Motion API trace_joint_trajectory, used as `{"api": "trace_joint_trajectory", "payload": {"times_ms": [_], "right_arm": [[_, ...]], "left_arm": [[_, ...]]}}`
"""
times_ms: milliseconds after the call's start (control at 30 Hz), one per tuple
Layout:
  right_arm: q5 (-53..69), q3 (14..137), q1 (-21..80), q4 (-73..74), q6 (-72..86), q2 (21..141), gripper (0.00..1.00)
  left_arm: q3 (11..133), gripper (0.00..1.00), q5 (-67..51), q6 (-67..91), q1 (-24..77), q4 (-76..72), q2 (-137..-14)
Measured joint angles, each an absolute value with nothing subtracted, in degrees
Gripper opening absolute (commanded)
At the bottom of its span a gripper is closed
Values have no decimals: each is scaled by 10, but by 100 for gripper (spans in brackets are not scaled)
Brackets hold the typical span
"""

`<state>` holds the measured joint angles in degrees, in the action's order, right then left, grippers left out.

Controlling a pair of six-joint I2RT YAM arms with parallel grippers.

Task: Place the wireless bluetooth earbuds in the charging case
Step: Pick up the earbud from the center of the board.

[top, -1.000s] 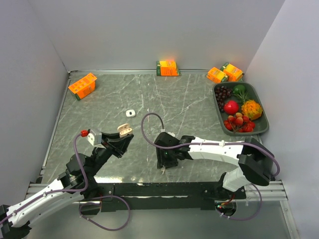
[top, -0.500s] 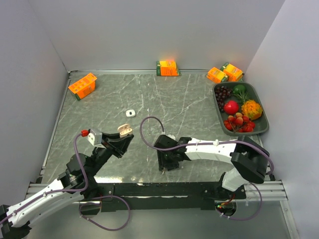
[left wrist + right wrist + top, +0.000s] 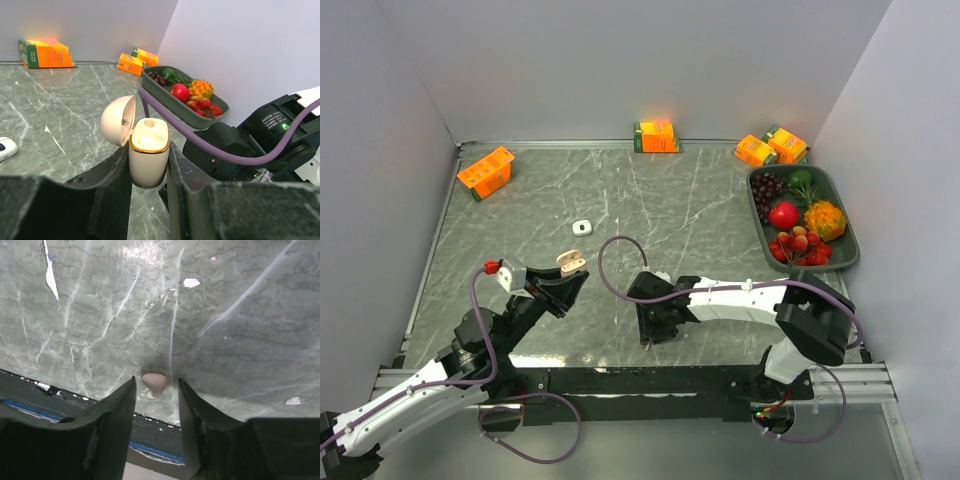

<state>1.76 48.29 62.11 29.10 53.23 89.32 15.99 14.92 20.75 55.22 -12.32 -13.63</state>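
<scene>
We read the top view as a dial, with the far wall at twelve. The left gripper [image 3: 567,270] sits at about eight o'clock over the marble-patterned table [image 3: 720,220], and it is clenched on the charging case [image 3: 148,152]. In its wrist view we see the cream body upright between the two dark fingers [image 3: 112,185], both pressing its sides, with a gold band round its mouth. The lid [image 3: 118,120] is swung open to the left of the body. The inside of the mouth is too pale for us to tell what lies in it.

The right gripper [image 3: 156,381] points down at about six o'clock, at the table's near edge. One earbud [image 3: 153,384], tiny and beige, lies on the stone right at that edge, between the fingertips. The pincer is released: we see a sliver of table on each side of the bud, and neither finger touches it.

A small white rounded item [image 3: 582,227] lies alone just toward ten o'clock from the centre, well apart from both grippers. A dark tray [image 3: 853,255] of fruit [image 3: 783,214] stands at two to three o'clock beside the right wall. We see one orange carton [image 3: 486,172] at ten o'clock, another [image 3: 656,136] at twelve against the back wall, and a pair of cartons [image 3: 755,150] at one o'clock, just beyond the tray. A purple cable [image 3: 610,250] loops up from the right arm.
</scene>
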Motion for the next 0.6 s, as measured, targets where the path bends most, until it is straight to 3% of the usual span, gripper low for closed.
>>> {"api": "trace_joint_trajectory", "payload": {"times_ms": [300,600], "right_arm": [[20,483,621,290,531,897,37],[21,487,621,290,529,903,18]], "left_arm": [[160,1,149,208,552,-121,-136],[160,1,149,208,552,-121,-136]]}}
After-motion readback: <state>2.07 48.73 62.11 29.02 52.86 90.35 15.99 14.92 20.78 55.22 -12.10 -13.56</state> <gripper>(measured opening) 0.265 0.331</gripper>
